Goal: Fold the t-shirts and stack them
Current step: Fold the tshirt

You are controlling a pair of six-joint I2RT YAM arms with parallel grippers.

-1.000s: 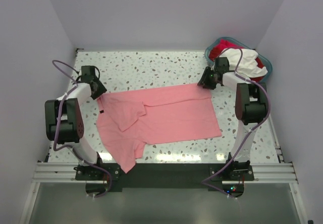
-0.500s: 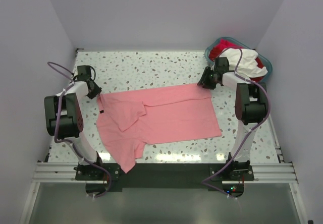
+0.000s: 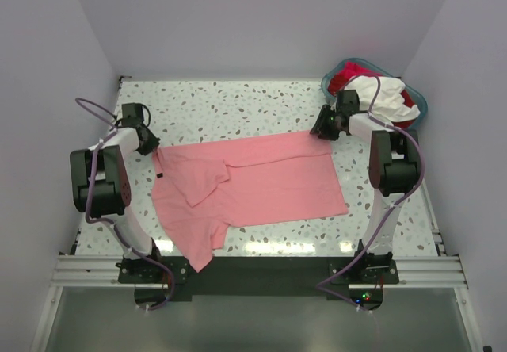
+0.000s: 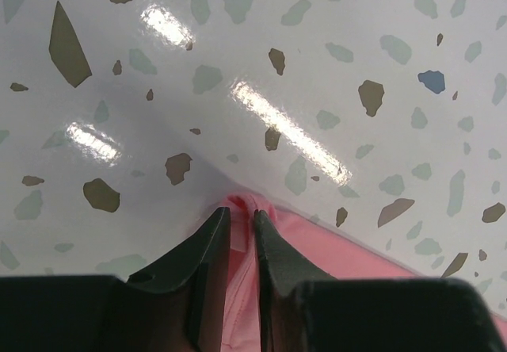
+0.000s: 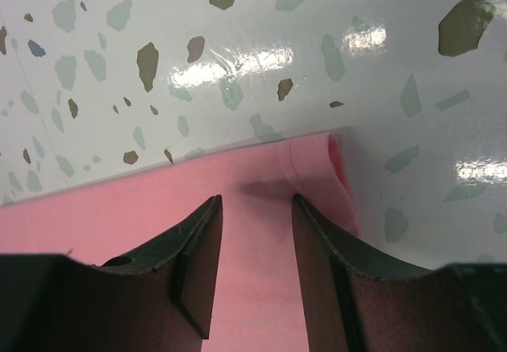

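Spread on speckled white tabletop [image 3: 238, 106]: salmon-pink cloth t-shirt [image 3: 253, 177]. Bunched edge clamped between nearly closed jaws of left gripper [image 4: 242, 217]. Jaws of right gripper [image 5: 255, 205] held apart above hem corner.

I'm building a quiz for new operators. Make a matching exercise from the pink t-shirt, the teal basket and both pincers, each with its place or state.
Things:
1 salmon-pink cloth t-shirt
2 teal plastic basket
3 left pincer
4 right pincer

States:
A jaws apart over a hemmed shirt corner
B spread on the speckled table
C far right corner, holding red and white cloth
D jaws narrow, pink cloth between them

Pairs: 1-B, 2-C, 3-D, 4-A
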